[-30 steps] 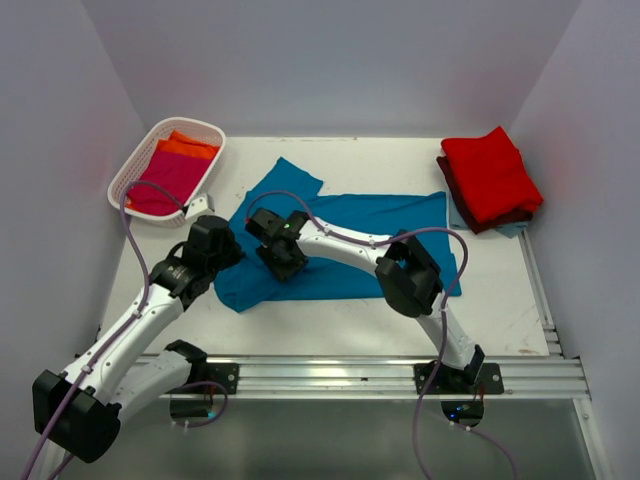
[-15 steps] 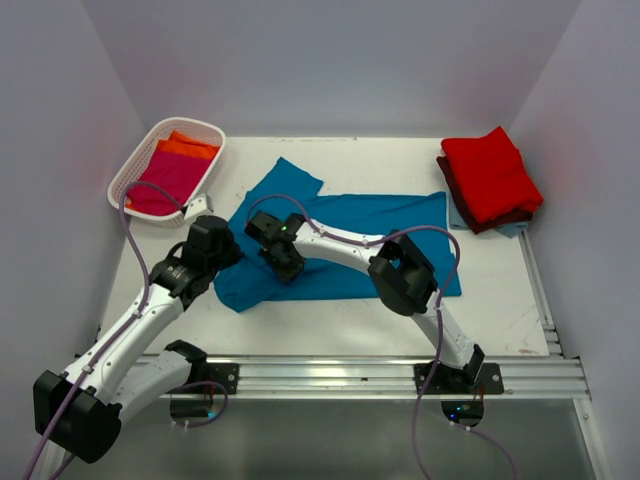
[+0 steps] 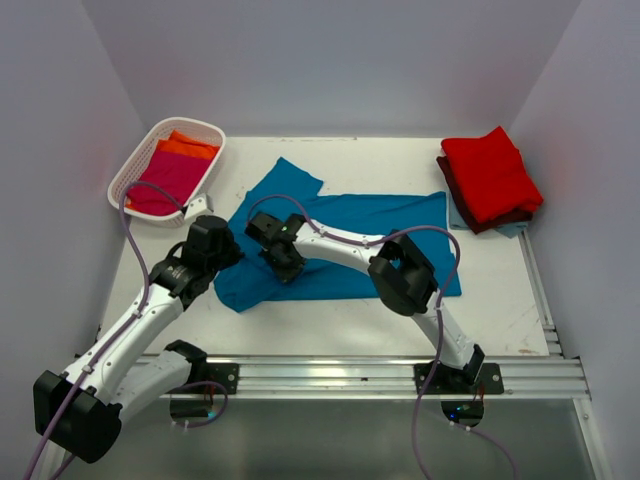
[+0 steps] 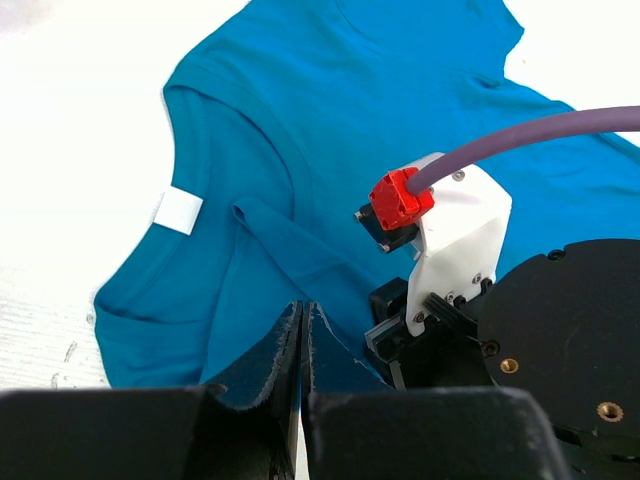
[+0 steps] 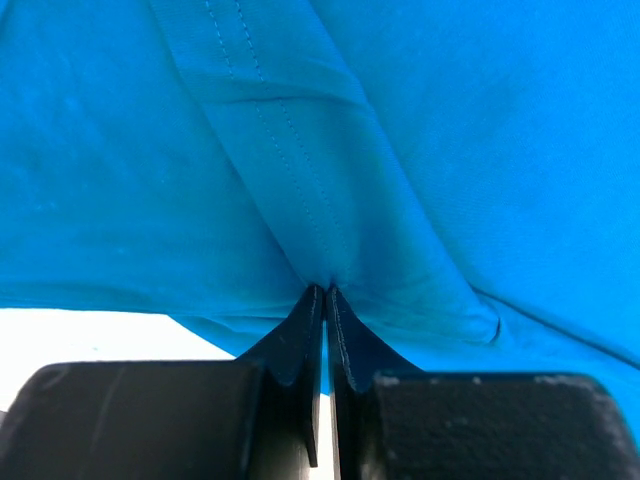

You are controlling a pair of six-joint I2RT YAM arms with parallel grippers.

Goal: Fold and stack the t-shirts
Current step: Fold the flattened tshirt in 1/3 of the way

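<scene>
Work area, top view: the teal shirt lies spread on the white table, near the middle. Its long side runs left to right, and one sleeve points toward the far left. Both arms reach over its left part.

Left claw: positioned at the shirt's left edge. In the left wrist view the left claw has its fingers pressed together. The teal cloth lies well below the tips, so the claw is empty above the shirt. The same view shows the collar with a white label lying flat on the table. The other arm's wrist, with its purple cable, stands just beside the left claw.

Right claw: positioned on the shirt, near the left claw. In the right wrist view the right claw is closed to a thin slit. It pinches a stitched fold of teal cloth, which draws up into a ridge at the tips.

Other shirts:
- Far right corner: a folded stack, red shirt on top, maroon shirt beneath, light blue shirt at the bottom.
- Far left: a white basket holding a magenta shirt and an orange shirt.
</scene>
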